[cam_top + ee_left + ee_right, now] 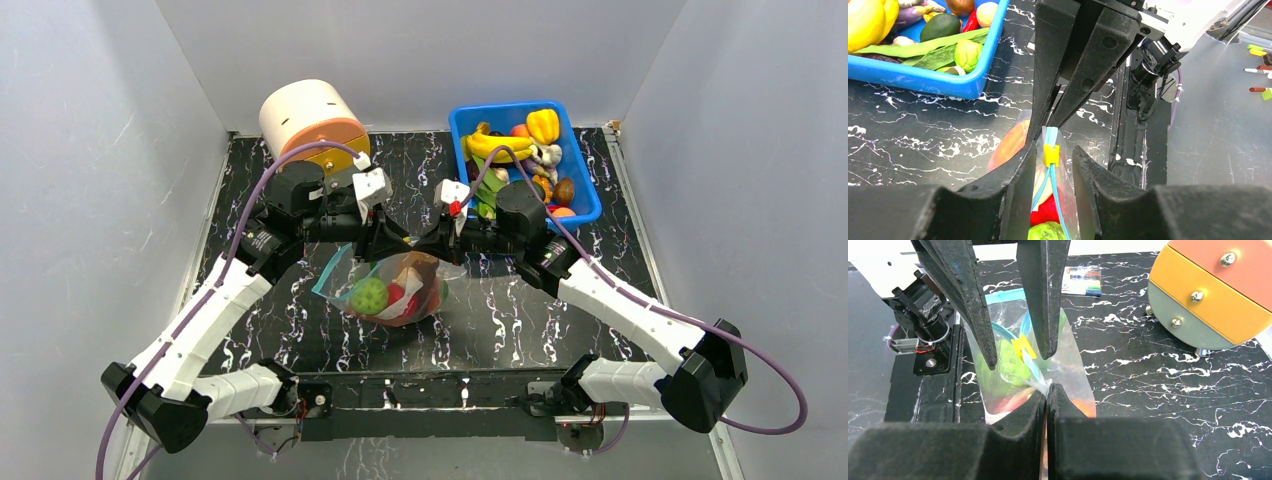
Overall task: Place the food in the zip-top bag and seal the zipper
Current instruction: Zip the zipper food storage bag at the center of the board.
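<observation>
Starting with the zip-top bag (395,290): sat about mid-worktop (560,310), just ahead of both arms, with its mouth edge lifted up between the two grippers. Already stuffed with some of the food (368,295); can make out a bumpy green piece plus something red and something orange through the clear plastic. Teal zipper (1049,136) running along the mouth, with a little yellow slider (1050,154) riding on it. As for the left gripper (1054,152), released, fingers spread either side of the zipper right at the slider, not clamping anything. Opposite that, the right gripper (1048,390) clenched tight, pinching the bag's plastic just beside the zipper, nose to nose with the left one. Can't tell from these views whether sealed or not beyond the slider. Further out, more toy fruit and veg piled in a blue bin (585,195) at the far right of the worktop: banana, yellow pepper, a few green bits. Round cream-and-orange drawer thing (315,125) over at the far left.
</observation>
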Controlling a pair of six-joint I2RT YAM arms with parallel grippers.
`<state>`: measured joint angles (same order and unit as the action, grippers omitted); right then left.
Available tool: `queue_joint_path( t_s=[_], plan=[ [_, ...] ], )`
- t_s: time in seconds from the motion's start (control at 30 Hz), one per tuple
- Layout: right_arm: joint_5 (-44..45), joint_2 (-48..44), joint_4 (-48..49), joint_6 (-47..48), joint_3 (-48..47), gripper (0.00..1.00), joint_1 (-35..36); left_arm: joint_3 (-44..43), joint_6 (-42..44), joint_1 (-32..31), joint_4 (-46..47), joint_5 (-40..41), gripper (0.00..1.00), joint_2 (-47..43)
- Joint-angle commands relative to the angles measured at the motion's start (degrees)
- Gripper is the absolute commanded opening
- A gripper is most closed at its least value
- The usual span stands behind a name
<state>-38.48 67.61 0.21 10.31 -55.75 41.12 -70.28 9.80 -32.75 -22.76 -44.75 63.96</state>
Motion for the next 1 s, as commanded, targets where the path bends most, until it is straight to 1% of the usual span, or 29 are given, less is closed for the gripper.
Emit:
queue_joint_path(
  t_s=[0.0, 0.13, 0.23, 0.37, 0.4, 0.47, 0.5, 0.53, 0.6, 0.67, 0.77, 0.8, 0.83, 0.87, 0.97],
  plan=[
    [0.6, 0.0, 3.3, -0.8, -3.0, 0.0, -0.1, -0.5, 0.5, 0.1, 0.3, -0.5, 0.28, -1.0],
    [0.5, -0.1, 3.2, -0.8, -3.1, 0.0, -0.1, -0.6, 0.4, 0.1, 0.4, -0.4, 0.16, -0.3],
    [0.2, -0.3, 2.9, -0.5, -3.1, 0.0, 0.0, -1.1, 0.6, 0.1, 0.2, -0.6, 0.0, 0.3],
    [-2.3, -0.9, 1.6, 2.0, -3.0, 0.0, -0.1, -1.6, 0.8, 0.1, -0.4, -1.1, 0.0, 0.7],
    [-2.4, -1.2, 1.7, 2.3, -2.9, 0.05, -0.1, -1.7, 0.9, 0.1, -0.5, -1.3, 0.0, 0.6],
    [-2.6, -1.7, 2.2, 2.4, -2.8, 0.2, -0.1, -1.8, 1.0, 0.1, -0.5, -2.3, 0.0, 0.7],
    [-3.4, -1.7, 2.4, 2.4, -2.9, 0.25, 0.0, -1.8, 1.1, 0.1, -0.5, -2.6, 0.0, 0.7],
    [-4.4, -1.5, 2.3, 2.7, -3.1, 0.29, -0.1, -1.8, 1.1, 0.1, -0.3, -3.0, 0.0, 0.7],
    [-6.0, -1.0, 1.9, 3.0, -3.7, 0.3, -0.1, -1.8, 1.0, 0.1, -0.1, -3.4, 0.0, 0.8],
    [-7.1, -0.5, 1.9, 3.1, -4.2, 0.29, 0.0, -1.9, 1.0, 0.1, -0.2, -3.6, 0.0, 0.9],
    [-7.6, 0.0, 2.7, 3.0, -4.4, 0.22, -0.1, -2.0, 1.2, 0.1, -0.8, -3.8, 0.0, 1.0],
    [-7.5, -0.1, 3.0, 3.0, -4.4, 0.16, 0.0, -2.0, 1.5, 0.1, -1.1, -3.8, 0.0, 1.1],
    [-7.6, -0.1, 3.0, 3.1, -4.5, 0.07, -0.1, -2.1, 1.6, 0.1, -1.4, -3.8, 0.0, 1.1],
    [-7.8, 0.0, 3.2, 3.3, -4.7, 0.0, -0.1, -2.2, 1.9, 0.1, -1.9, -3.5, 0.0, 1.1],
    [-6.9, -0.6, 2.3, 4.0, -5.2, 0.0, -0.1, -3.1, 3.7, 0.1, -4.7, -1.2, 0.0, 1.1]
  ],
)
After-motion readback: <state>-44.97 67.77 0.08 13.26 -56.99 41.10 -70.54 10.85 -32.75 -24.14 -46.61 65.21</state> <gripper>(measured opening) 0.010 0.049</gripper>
